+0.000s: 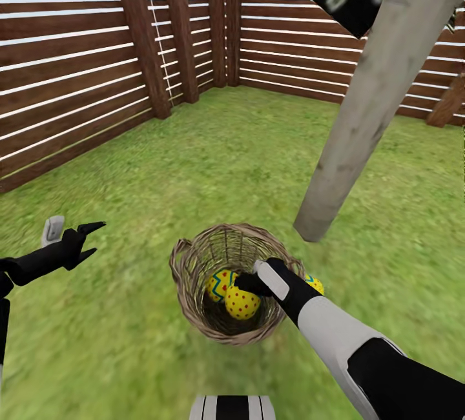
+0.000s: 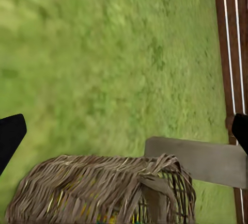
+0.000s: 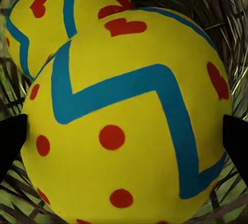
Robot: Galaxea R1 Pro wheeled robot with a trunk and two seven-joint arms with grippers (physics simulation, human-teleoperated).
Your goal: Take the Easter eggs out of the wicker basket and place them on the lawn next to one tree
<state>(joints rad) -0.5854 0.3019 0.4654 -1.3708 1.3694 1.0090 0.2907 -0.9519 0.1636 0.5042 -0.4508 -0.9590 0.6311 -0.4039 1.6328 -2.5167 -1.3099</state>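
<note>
- The right gripper (image 1: 242, 283) reaches down into the wicker basket (image 1: 187, 265); its fingers are spread on both sides of an Easter egg (image 3: 129, 126), and I cannot tell if they touch it.
- A second egg (image 3: 57, 17) lies just behind, in the basket.
- A third egg (image 1: 314, 284) peeks out by the basket's right side, behind the right arm.
- The left gripper (image 1: 90, 239) hovers open and empty over the lawn (image 1: 129, 168), to the left.
- The tree (image 1: 361, 104) stands near, at far right of the basket.

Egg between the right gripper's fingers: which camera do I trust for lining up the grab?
Right wrist view: the egg sits close up, with a dark fingertip at each side. Head view shows it small inside the wicker basket, partly covered by the right gripper. Left wrist view shows the basket's outside wall, with yellow glimpsed through the weave.
</note>
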